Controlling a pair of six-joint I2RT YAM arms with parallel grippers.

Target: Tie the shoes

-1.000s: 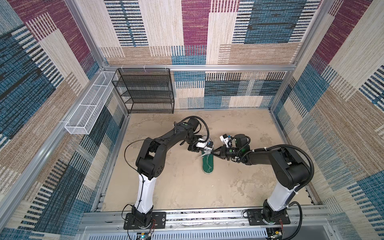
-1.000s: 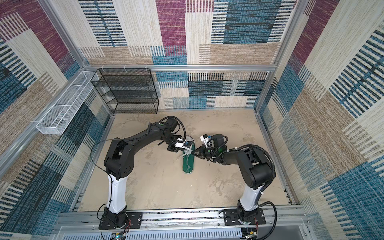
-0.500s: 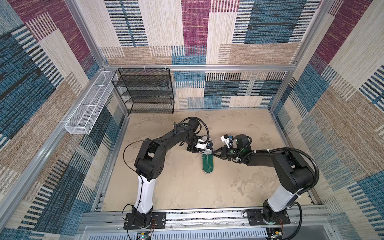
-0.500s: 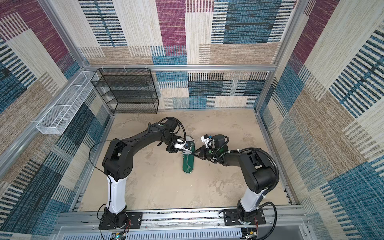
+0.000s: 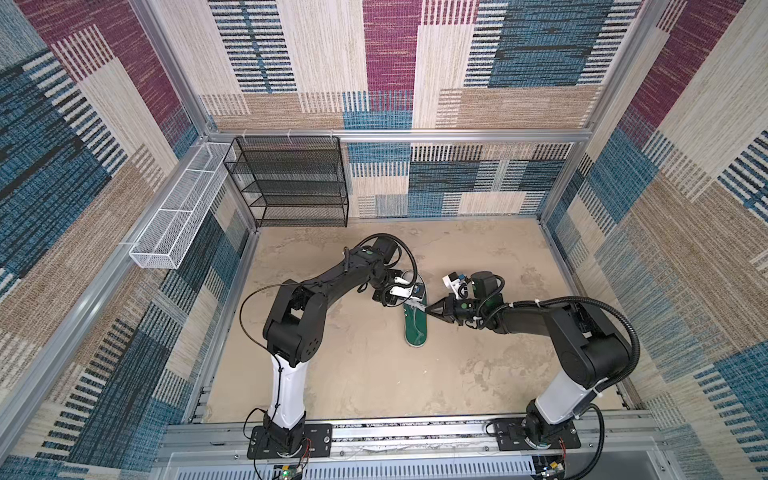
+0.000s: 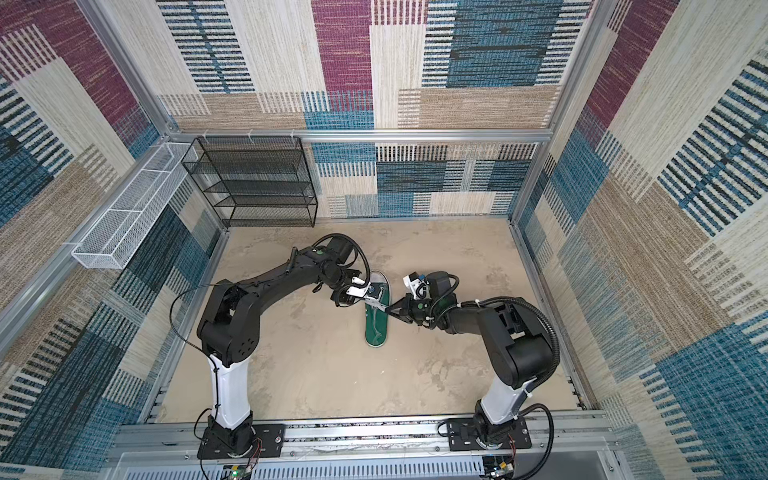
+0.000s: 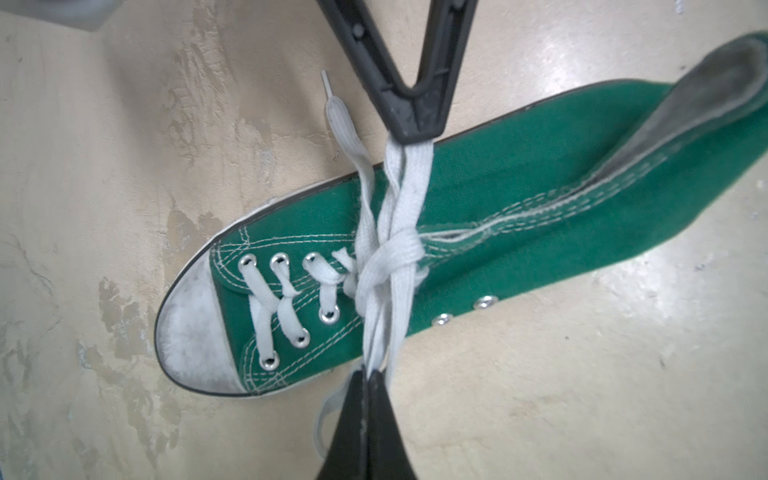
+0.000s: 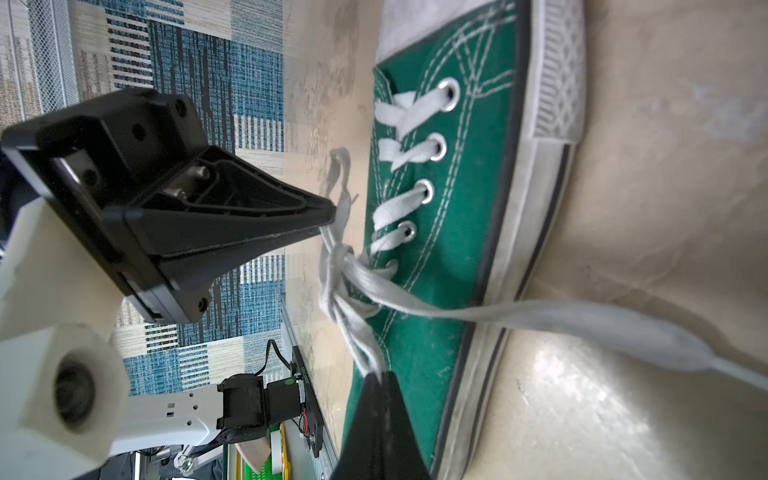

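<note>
On the mottled beige tabletop (image 5: pixel 365 374), a dark green canvas sneaker (image 5: pixel 415 330) lies flat near the middle.
The left gripper (image 7: pixel 368 376) and right gripper (image 7: pixel 415 135) each pinch closed on the whitish flat laces (image 7: pixel 409 174), strands stretched to opposite sides of a knot (image 7: pixel 399 249); one loose end trails on the table.

sneaker (image 7: pixel 519 191): green canvas | laces (image 7: pixel 399 253): woven cloth | floor (image 7: pixel 582 395): glossy, scuffed
</note>
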